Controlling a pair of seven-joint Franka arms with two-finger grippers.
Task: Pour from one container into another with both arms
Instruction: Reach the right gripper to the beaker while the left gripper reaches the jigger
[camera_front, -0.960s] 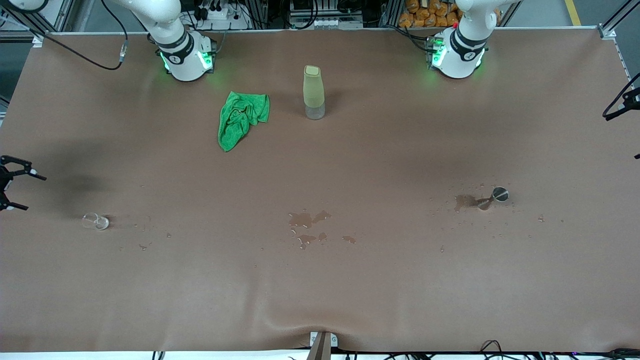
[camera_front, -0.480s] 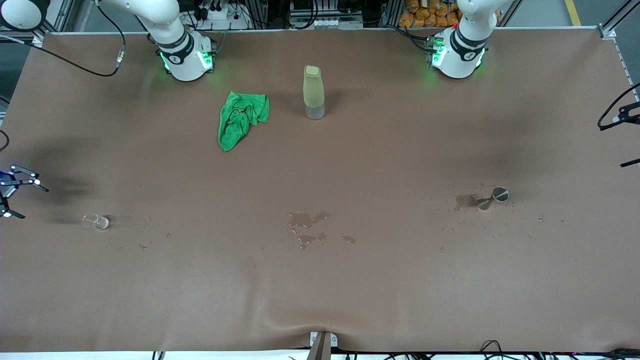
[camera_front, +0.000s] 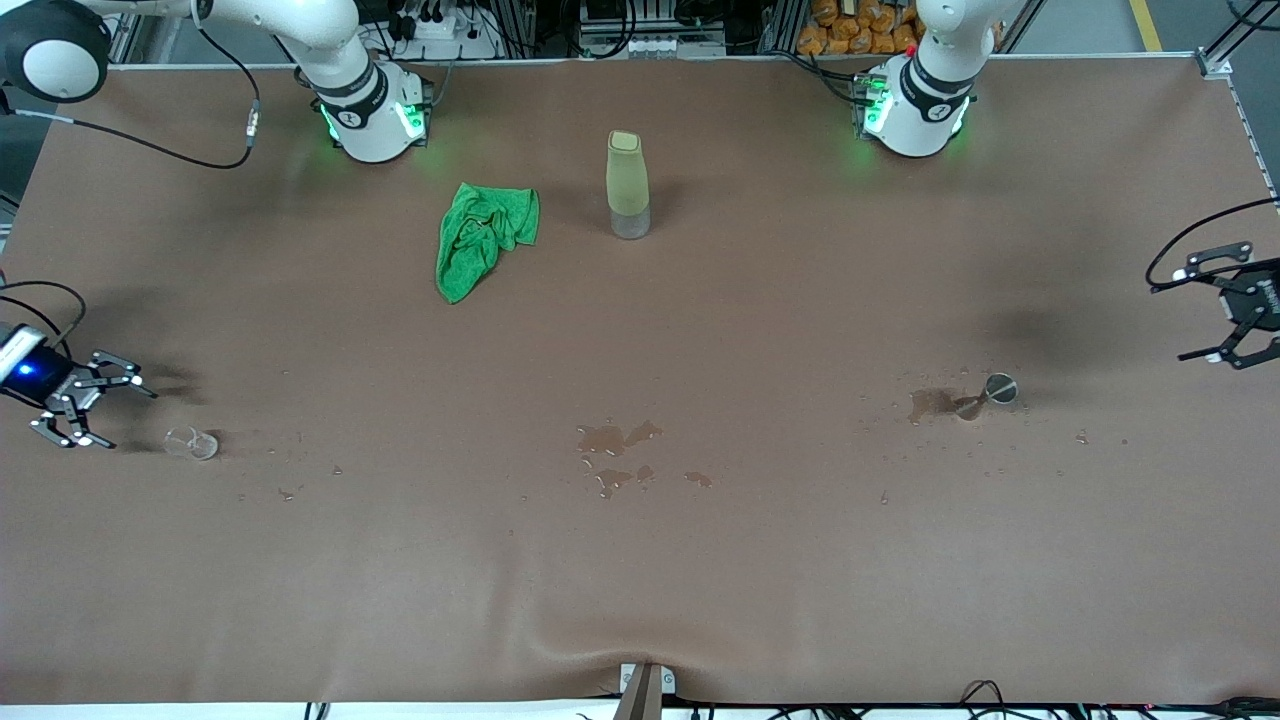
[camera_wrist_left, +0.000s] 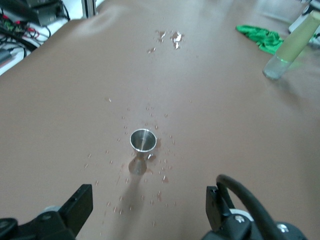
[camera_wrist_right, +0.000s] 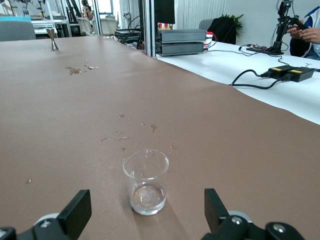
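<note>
Inspector A: Right gripper (camera_front: 95, 405) is low over the table (camera_front: 640, 580) at the right arm's end, fingers spread and holding nothing, pointing level toward the glass beaker (camera_front: 191, 442), which stands just beside it at about four o'clock.

Inspector B: Confirmed. The beaker is upright, mouth up, long axis vertical, with a little liquid at the bottom (camera_wrist_right: 145, 181).

Inspector A: Left gripper (camera_front: 1235, 318) hangs over the left arm's end, fingers also spread, empty, angled down toward the steel jigger (camera_front: 987, 393).

Inspector B: The jigger stands upright, axis vertical, open cup up (camera_wrist_left: 142, 147), droplets around it. Puddles (camera_front: 612, 452) lie mid-table. Farther off, at twelve o'clock from them, a tall bottle (camera_front: 627, 184) stands upright beside a green cloth (camera_front: 480, 236).
</note>
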